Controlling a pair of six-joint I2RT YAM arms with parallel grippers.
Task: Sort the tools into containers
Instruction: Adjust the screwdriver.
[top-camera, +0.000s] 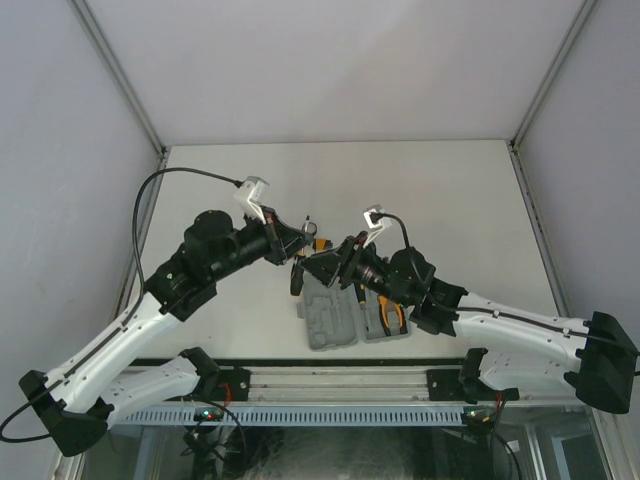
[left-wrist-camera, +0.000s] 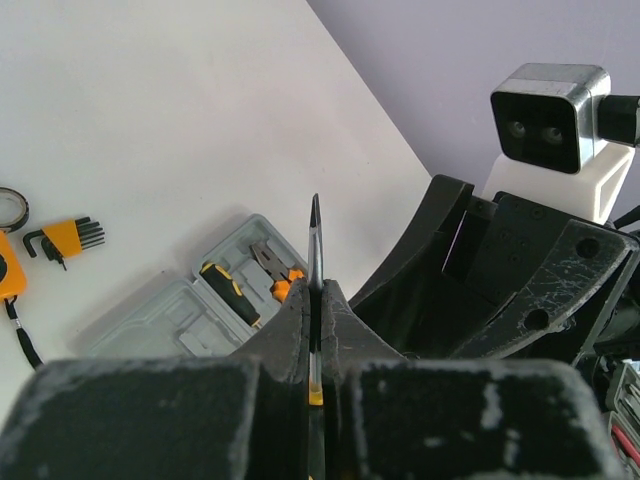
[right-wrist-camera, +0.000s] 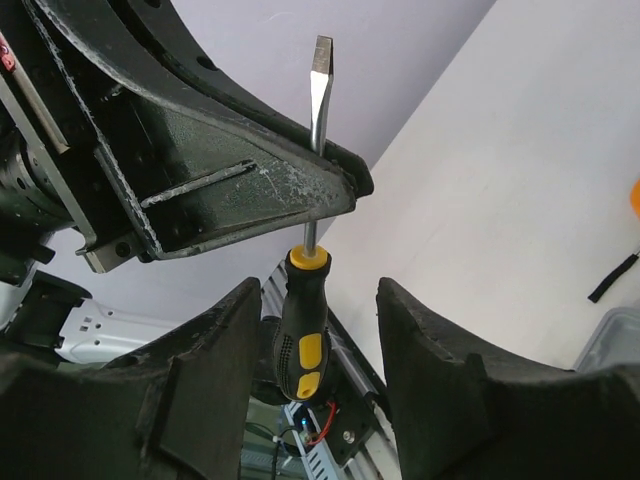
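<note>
Top external view: open grey tool case (top-camera: 330, 330) near the front edge of the table (top-camera: 400, 190), with the orange-handled pliers (top-camera: 392, 315) already laid in its right half as seen from above.

Left wrist view: left gripper (left-wrist-camera: 315, 295) with fingers pressed together on the metal shaft of the held screwdriver (left-wrist-camera: 315, 235), flat tip pointing up. Below, inside the case, a stowed screwdriver (left-wrist-camera: 230, 292) just beside the pliers. Outside the case, on the bare table: hex key set (left-wrist-camera: 66, 237), black ring (left-wrist-camera: 10, 208), and, cut by the picture's edge, an orange piece with a black strap, probably the tape measure (left-wrist-camera: 6, 272).

Right wrist view: right gripper (right-wrist-camera: 318, 295) with fingers spread, one on each side of the black-and-yellow handle, a gap visible on both sides, no touch to see. Looks like a handing over from left to right, not yet completed.

Judged from this: two of six tools sorted, a third in the air, three lying loose outside the case. Left to do, most likely: to take the handle firmly, to release the shaft, to lay this screwdriver in a free recess, then to bring in the three small tools one by one. Fit of recess to tool: not readable from these views.
</note>
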